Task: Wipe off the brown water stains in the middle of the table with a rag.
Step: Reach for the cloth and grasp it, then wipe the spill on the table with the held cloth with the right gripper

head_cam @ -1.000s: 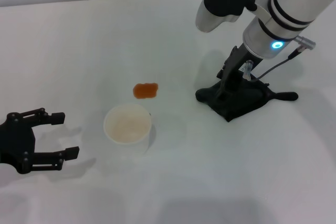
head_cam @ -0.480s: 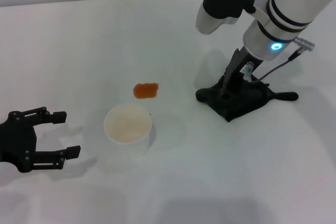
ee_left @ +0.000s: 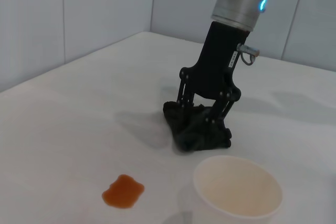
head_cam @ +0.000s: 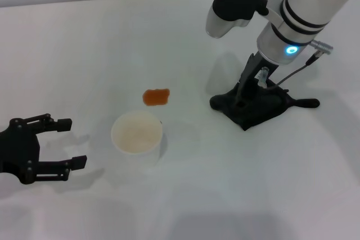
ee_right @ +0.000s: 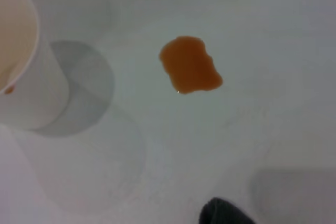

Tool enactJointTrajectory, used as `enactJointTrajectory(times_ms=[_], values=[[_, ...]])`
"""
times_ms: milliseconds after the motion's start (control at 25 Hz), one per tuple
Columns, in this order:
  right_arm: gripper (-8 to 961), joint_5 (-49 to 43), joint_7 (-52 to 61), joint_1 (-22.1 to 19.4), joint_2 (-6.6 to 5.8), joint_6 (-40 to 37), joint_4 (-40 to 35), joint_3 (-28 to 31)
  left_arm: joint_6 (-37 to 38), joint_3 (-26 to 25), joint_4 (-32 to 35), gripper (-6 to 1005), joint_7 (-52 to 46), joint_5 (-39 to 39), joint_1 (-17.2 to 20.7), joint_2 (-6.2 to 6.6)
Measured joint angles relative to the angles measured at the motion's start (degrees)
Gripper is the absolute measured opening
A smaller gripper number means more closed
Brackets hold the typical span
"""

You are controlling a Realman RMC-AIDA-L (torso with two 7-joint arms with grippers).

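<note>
Head view: the right gripper (head_cam: 243, 98) descends onto the black rag (head_cam: 260, 107), which lies bunched on the white table (head_cam: 84, 54) right of centre; its fingers straddle and press into the cloth, though whether they have closed on it cannot be told. The brown water stains (head_cam: 156, 96), one small orange-brown blob, sit near the table's middle, well left of the rag and just beyond a white paper cup (head_cam: 137, 136). The left gripper (head_cam: 59, 143) rests at the near left, fingers spread wide, holding nothing
</note>
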Motion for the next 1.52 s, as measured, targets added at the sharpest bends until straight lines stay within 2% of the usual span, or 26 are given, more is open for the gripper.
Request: enactJointTrajectory(times_ms=[440, 880, 1200, 1520], values=[[362, -0.1, -0.1, 0.9, 0.0, -0.3, 0.6, -1.3, -0.1, 0.0, 0.6, 874, 0.0, 0.0, 0.0, 0.07], [14, -0.1, 0.0, 1.6, 0.4, -0.7, -1.4, -2.1, -0.1, 0.0, 0.6, 874, -0.3, 0.9, 0.0, 0.01], [14, 2.5, 0.4, 4.0, 0.63, 1.4, -0.5, -6.2, 0.1, 0.0, 0.6, 874, -0.1, 0.4, 0.0, 0.0], [14, 9.4, 0.2, 8.6, 0.61, 9.5, 5.2, -12.9, 0.0, 0.0, 0.6, 874, 0.0, -0.3, 0.1, 0.0]])
